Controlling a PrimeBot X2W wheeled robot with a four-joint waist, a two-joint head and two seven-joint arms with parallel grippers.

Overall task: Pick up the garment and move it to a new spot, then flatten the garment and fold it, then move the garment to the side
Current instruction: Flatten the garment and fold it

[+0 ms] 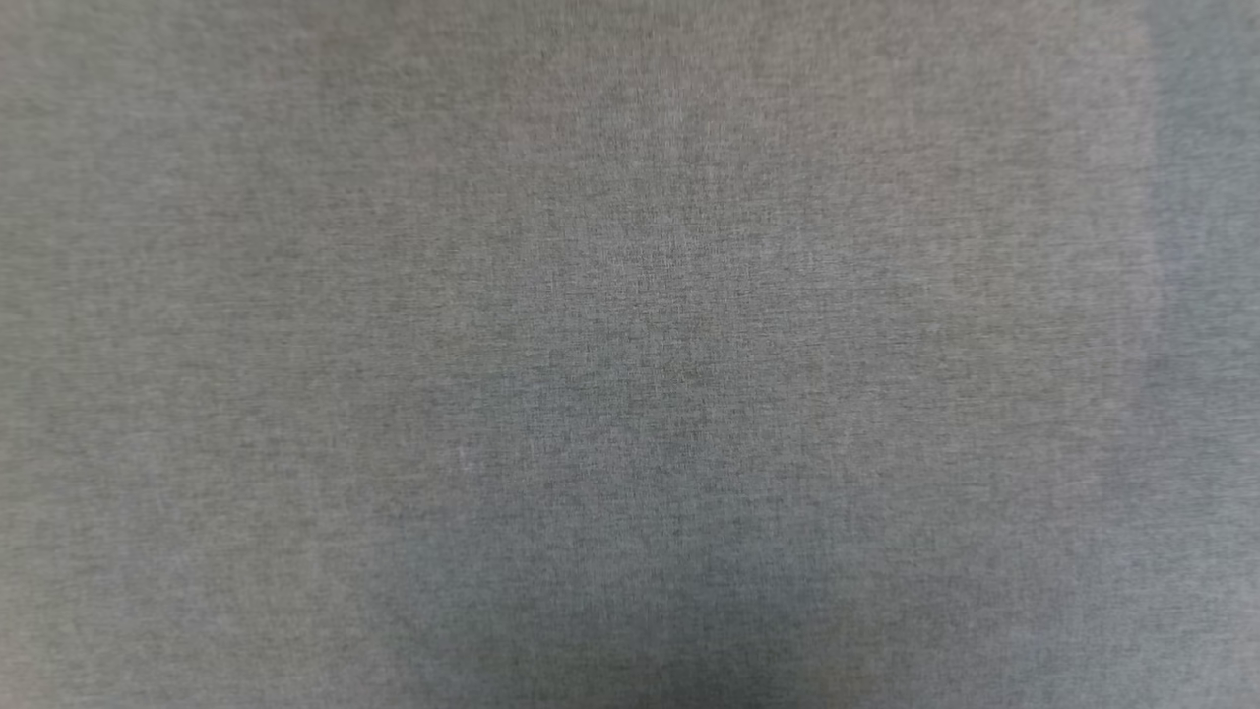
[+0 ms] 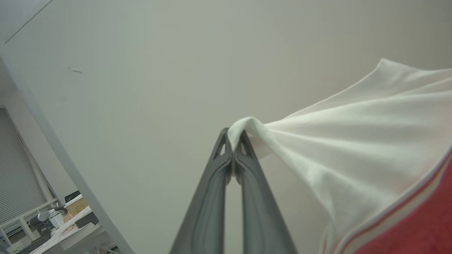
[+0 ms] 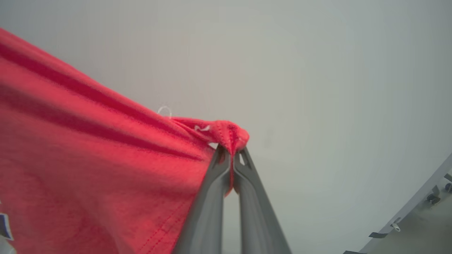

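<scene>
Spotter: Cloth sits pinched in both of your grippers. Your left gripper (image 2: 233, 140) has its two dark fingers pressed together on a bunched fold of the T-shirt (image 2: 356, 148), at the edge of its white sleeve. The sleeve fans out to the right of that view, down to the striped trim (image 2: 395, 215) and the red body below it.

Operator: And my right side?

Spotter: Your right gripper (image 3: 231, 152) is clamped the same way, fingertips closed on a stitched red corner, with a knob of fabric poking out above the tips. From there the red cloth runs taut to the left in long creases. A sliver of dark, white-edged print (image 3: 5, 225) shows at that view's lower left edge.

Operator: Where is the shirt, then?

Spotter: It is held up between your two grippers, against a pale wall (image 2: 141, 81). Your head view gives you blurred grey woven fabric (image 1: 630, 295); I cannot tell what it belongs to. A cluttered desk (image 2: 67, 229) sits low on the left of your left wrist view.
</scene>
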